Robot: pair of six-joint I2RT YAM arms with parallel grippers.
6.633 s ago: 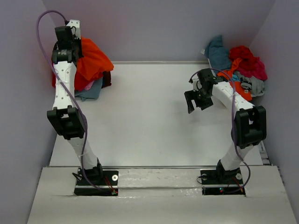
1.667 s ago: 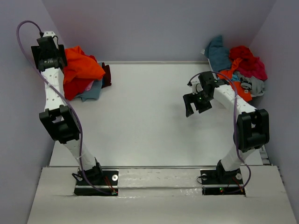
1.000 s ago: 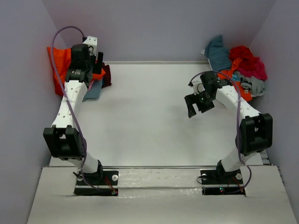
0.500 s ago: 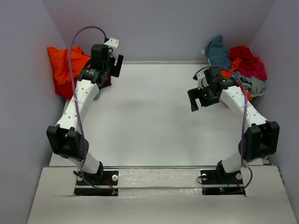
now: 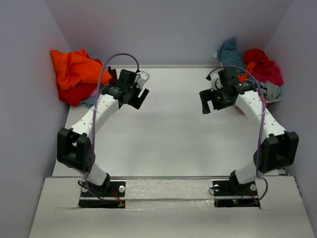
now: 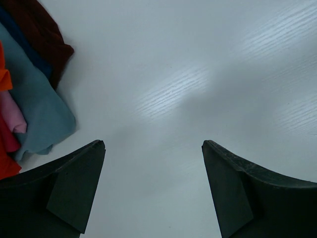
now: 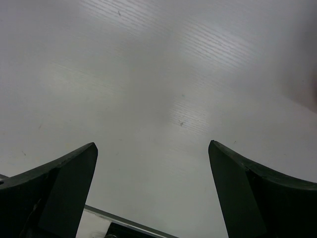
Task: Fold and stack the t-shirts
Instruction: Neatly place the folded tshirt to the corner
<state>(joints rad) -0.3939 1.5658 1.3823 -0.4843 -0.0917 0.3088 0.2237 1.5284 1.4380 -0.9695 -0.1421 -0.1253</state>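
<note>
A bright orange t-shirt (image 5: 74, 67) lies loosely on a stack at the far left, over a red one (image 5: 74, 94). In the left wrist view the stack's edges show as teal (image 6: 37, 104), dark maroon (image 6: 42, 29) and pink (image 6: 11, 115) layers. A jumbled pile of t-shirts at the far right holds teal (image 5: 231, 52), red (image 5: 260, 62) and grey (image 5: 271, 90) cloth. My left gripper (image 5: 140, 97) (image 6: 152, 145) hangs open and empty over bare table, right of the stack. My right gripper (image 5: 207, 101) (image 7: 152, 145) is open and empty, left of the pile.
The white table (image 5: 168, 129) stretches between the two arms. Purple-grey walls close in the back and both sides. A metal rail (image 7: 129, 225) at the table's near edge shows in the right wrist view.
My left arm swung away from the far-left stack towards the table's middle, leaving the orange t-shirt on the stack. My right gripper rose slightly.
</note>
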